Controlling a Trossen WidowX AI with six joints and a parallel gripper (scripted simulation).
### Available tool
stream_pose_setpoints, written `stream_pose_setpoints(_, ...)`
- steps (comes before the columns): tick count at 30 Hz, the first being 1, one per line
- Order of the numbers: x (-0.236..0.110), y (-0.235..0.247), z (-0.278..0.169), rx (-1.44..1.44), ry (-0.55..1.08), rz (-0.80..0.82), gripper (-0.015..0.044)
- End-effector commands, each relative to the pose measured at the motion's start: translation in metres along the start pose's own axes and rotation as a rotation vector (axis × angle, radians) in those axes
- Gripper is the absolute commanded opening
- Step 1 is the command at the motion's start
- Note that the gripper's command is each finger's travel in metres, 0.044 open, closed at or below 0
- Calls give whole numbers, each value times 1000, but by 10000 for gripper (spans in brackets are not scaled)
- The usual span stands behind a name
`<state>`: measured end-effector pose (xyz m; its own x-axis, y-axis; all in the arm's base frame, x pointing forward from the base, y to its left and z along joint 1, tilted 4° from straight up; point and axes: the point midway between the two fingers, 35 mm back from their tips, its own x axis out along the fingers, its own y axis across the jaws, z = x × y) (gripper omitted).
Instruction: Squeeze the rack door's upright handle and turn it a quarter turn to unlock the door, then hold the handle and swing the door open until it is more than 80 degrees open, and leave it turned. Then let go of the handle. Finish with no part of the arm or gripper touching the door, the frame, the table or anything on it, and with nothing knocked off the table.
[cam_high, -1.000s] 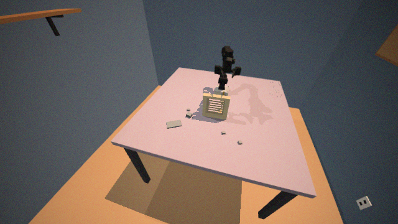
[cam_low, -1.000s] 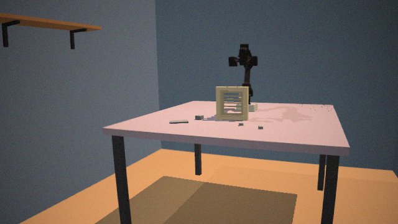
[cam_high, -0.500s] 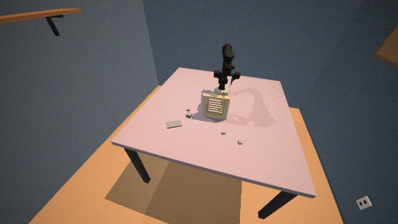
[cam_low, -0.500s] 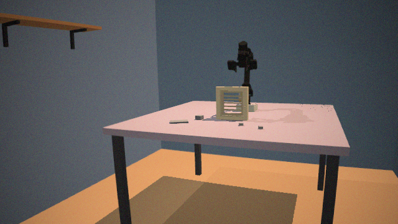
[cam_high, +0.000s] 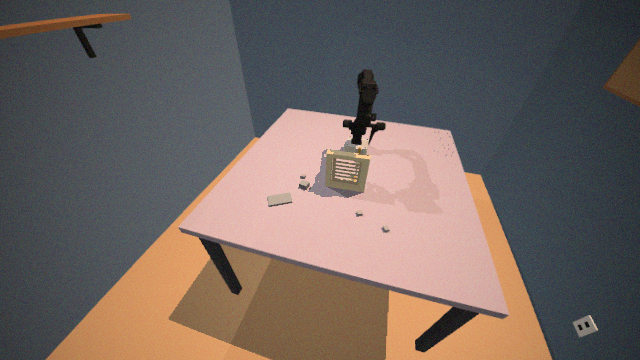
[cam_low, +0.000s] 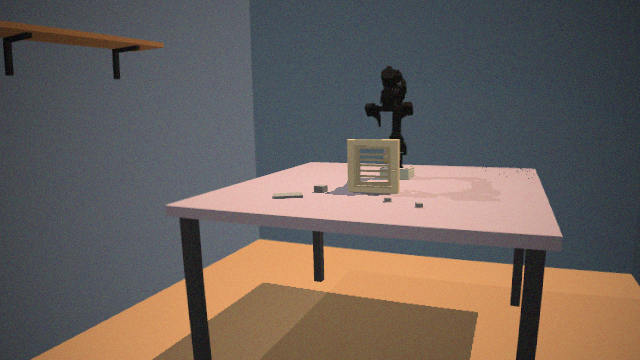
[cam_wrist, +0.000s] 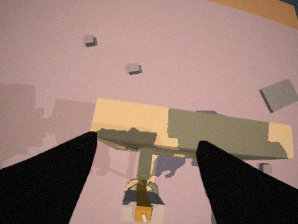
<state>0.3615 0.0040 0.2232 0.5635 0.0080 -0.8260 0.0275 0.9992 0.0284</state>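
The door's upright handle cannot be told apart with certainty in any view. In the exterior view the slatted rack frame (cam_high: 333, 172) (cam_low: 357, 167) (cam_wrist: 220, 132) hides part of the pale base block (cam_low: 409, 173). The gripper's black fingers run off the wrist view's edges. A wall shelf (cam_high: 65, 24) (cam_low: 75, 39) is cut off at left in the top and exterior views.
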Motion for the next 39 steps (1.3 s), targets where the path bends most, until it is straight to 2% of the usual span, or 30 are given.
stream_pose_setpoints(1,4,0,-5,9,90,1,295)
stream_pose_setpoints(21,0,-3,-44,39,596,-32,295)
stream_pose_setpoints(39,17,-4,-55,41,619,-33,295)
